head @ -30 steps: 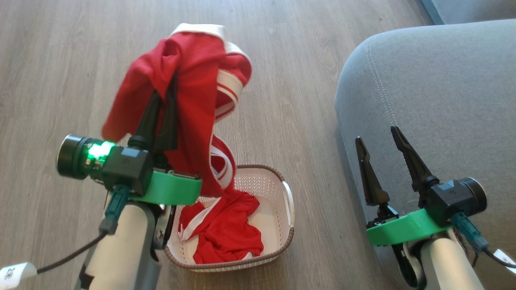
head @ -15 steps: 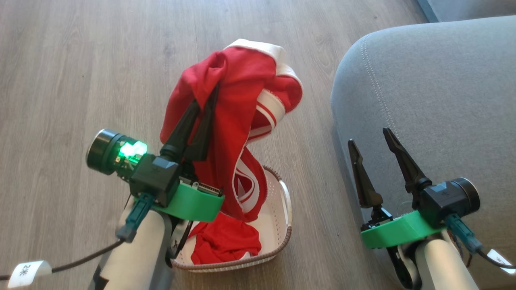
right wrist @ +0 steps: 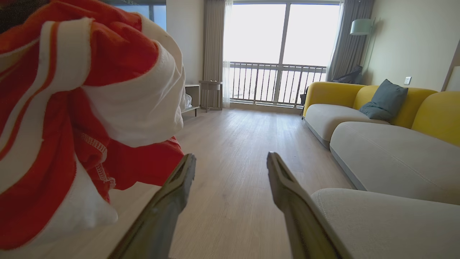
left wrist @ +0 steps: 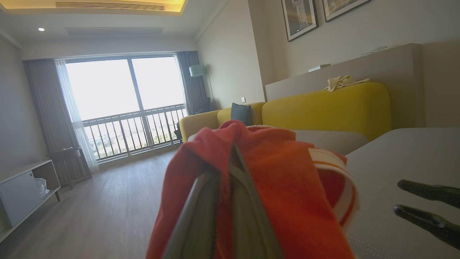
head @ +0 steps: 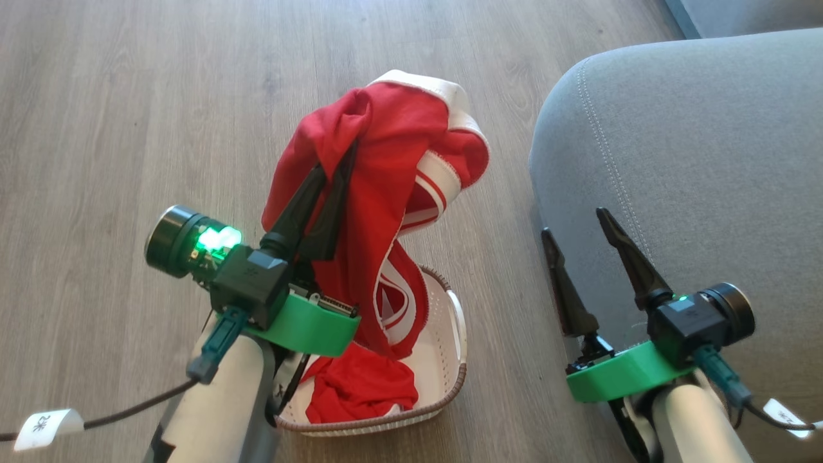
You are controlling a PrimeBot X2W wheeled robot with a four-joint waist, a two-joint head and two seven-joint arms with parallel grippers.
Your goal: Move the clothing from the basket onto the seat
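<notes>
Head view: the left gripper (head: 337, 157) is clamping a bunched fold of the clothing (head: 386, 128), hanging limp above the basket (head: 460, 360), where 1 more garment (head: 360, 386) is lying. Soft and light, it is probably gripping best at thick folds. The left arm is angling toward the seat (head: 707, 128); the right gripper (head: 574, 222) is gaping empty.

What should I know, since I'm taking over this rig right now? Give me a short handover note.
The left gripper is shut on a red garment, lifted above the basket, lower end hanging toward it.
The right gripper is open and empty, by the seat edge.
Done: one garment picked up.
Left: carry it onto the seat, release, then fetch the second garment lying in the basket.
</notes>
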